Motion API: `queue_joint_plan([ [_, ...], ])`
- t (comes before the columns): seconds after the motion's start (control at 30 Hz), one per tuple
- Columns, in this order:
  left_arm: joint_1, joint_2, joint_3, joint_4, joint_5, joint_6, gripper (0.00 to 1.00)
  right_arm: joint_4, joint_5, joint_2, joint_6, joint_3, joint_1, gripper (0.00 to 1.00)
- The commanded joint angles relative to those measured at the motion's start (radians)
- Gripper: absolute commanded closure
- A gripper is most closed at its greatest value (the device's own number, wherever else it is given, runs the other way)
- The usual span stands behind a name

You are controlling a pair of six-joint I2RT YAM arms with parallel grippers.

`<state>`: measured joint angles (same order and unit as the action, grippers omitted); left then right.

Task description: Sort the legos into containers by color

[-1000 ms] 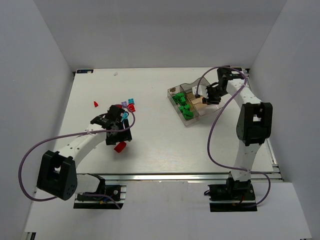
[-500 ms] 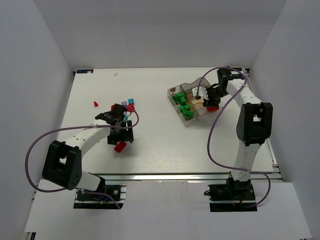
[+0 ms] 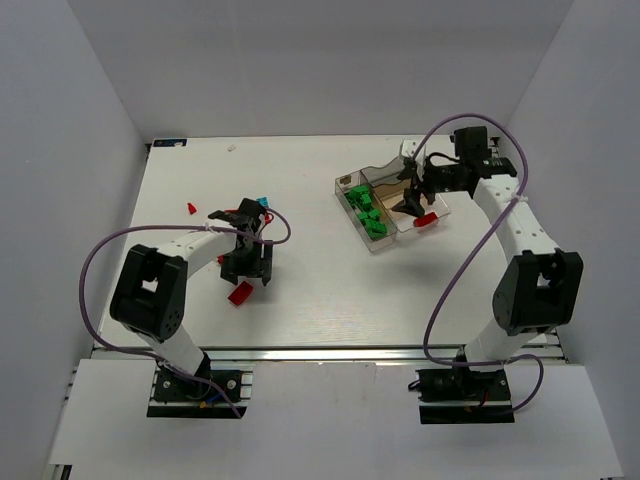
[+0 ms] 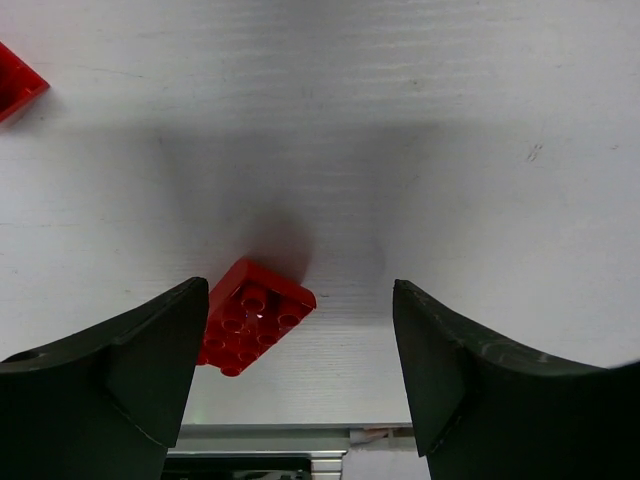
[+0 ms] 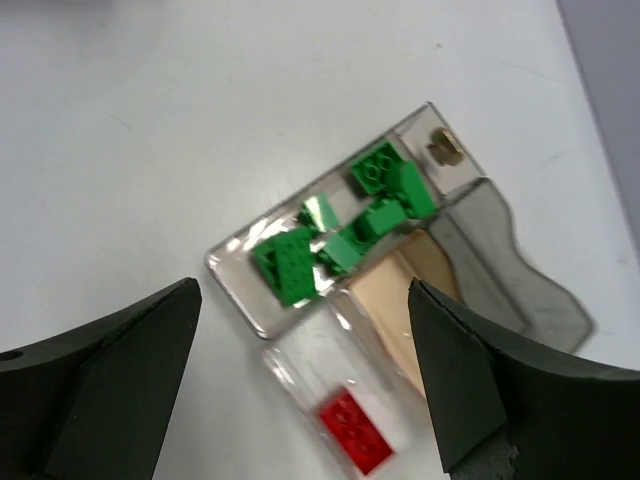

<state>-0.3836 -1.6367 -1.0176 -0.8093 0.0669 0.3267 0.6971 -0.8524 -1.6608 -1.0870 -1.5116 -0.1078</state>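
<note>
A red lego lies studs-up on the white table, beside the left finger of my open left gripper, which hovers over it with nothing held. From above, that gripper sits just behind the red lego. The clear tray stands at the right. Its long container holds several green legos, and a small container holds a red lego. My right gripper hangs open and empty above the tray. In the top view, the right gripper is over the tray's middle.
A small red piece lies at the far left and shows again as a red piece in the left wrist view. A cyan lego peeks out behind the left arm. The table's near edge is close below the left gripper.
The right gripper has opened and risen, and a red lego now lies in the tray's small container. The left arm has swung so its gripper sits a little nearer the loose red lego.
</note>
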Motion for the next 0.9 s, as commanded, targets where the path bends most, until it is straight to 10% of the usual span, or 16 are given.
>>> queue_joint_plan([
  [0.0,-0.001,0.006,-0.036,-0.047,0.002,-0.035,0.17,-0.083,-0.106,0.048,0.141,0.092,-0.007,0.11],
  [0.43,-0.001,-0.055,-0.01,-0.134,0.037,-0.017,0.28,-0.206,-0.12,0.148,0.236,0.278,-0.018,0.11],
  [0.67,-0.001,-0.066,-0.041,-0.126,0.056,0.003,0.66,-0.263,-0.123,0.174,0.292,0.304,-0.02,0.11],
  [0.87,-0.023,-0.057,-0.149,-0.097,-0.056,0.028,0.78,-0.566,-0.013,0.298,0.57,0.468,-0.016,0.24],
])
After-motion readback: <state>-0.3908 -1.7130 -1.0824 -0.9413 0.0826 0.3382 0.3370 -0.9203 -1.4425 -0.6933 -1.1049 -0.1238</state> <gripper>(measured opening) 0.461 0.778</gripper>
